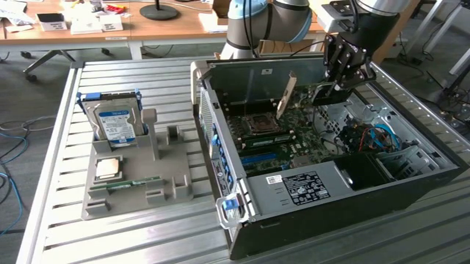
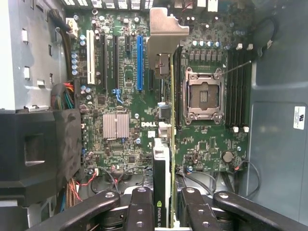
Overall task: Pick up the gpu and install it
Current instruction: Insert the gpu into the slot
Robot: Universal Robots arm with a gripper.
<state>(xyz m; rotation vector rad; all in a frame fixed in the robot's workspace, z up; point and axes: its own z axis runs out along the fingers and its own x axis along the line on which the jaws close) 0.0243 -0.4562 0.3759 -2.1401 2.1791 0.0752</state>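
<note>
Exterior view's left: grey holder on the slatted counter props a hard drive upright, with a processor chip lying flat and a memory stick standing on its long edge in slotted supports. Likely a parts rack, so each piece presents a grippable edge.

Centre of frame: computer case lies on its side, panel off, so the board faces up for you.

Upper right of the exterior frame: your pincer is narrowed on the graphics card, gripping both faces. The card hangs on edge above the board, between the blue slot and the processor socket. It looks not yet seated. Edge-down presumably keeps the contacts towards the slots.

Card appearance: thin, green board edge, dark face with printed lettering, silver bracket at the far end.
</note>
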